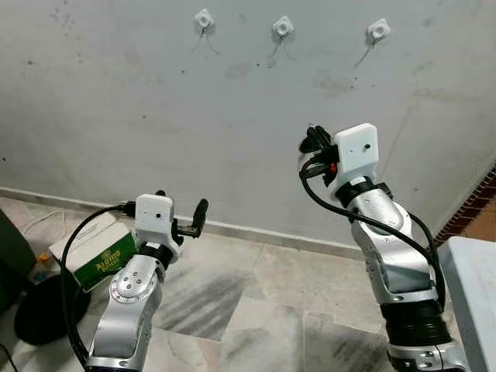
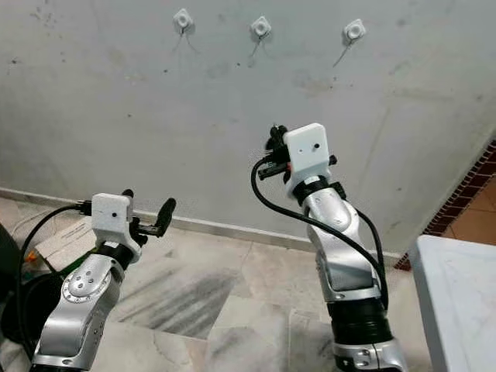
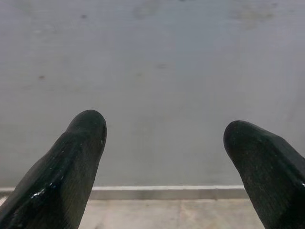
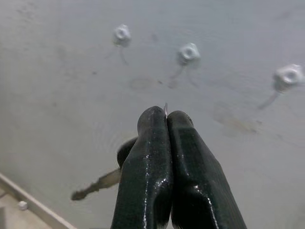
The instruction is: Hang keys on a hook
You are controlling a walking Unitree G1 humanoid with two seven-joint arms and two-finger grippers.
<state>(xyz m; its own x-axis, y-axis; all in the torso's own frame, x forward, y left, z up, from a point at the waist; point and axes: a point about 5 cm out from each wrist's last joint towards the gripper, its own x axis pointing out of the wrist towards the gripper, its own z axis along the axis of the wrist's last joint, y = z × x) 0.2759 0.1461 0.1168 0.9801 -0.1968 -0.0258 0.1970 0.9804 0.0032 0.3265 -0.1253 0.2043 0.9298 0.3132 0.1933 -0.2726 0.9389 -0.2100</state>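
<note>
- while the right hand (image 4: 166, 119) is raised toward the grey wall (image 1: 155, 116), its two black fingers (image 4: 147, 157) are pressed together on the keys (image 4: 97, 185), a thin ring wire showing at the tips
- one key hangs out below and to the side of the closed fingers, its blade pointing away, clear of the wall
- three white hooks sit in a row high on the wall: the left hook (image 1: 204, 18), the middle hook (image 1: 283, 28) and the right hook (image 1: 378, 31)
- the right hand is below the row and well apart from it, roughly under the gap between the middle and right hooks
- the left hand (image 1: 194, 219) is held low in front of the wall, near the skirting, its fingers (image 3: 71, 162) spread wide with nothing between them
- a green and white box (image 1: 97, 252) lies on the tiled floor (image 1: 256, 302) beside the left arm
- a pale counter (image 1: 477, 294) edge shows at the far right, next to the right arm
</note>
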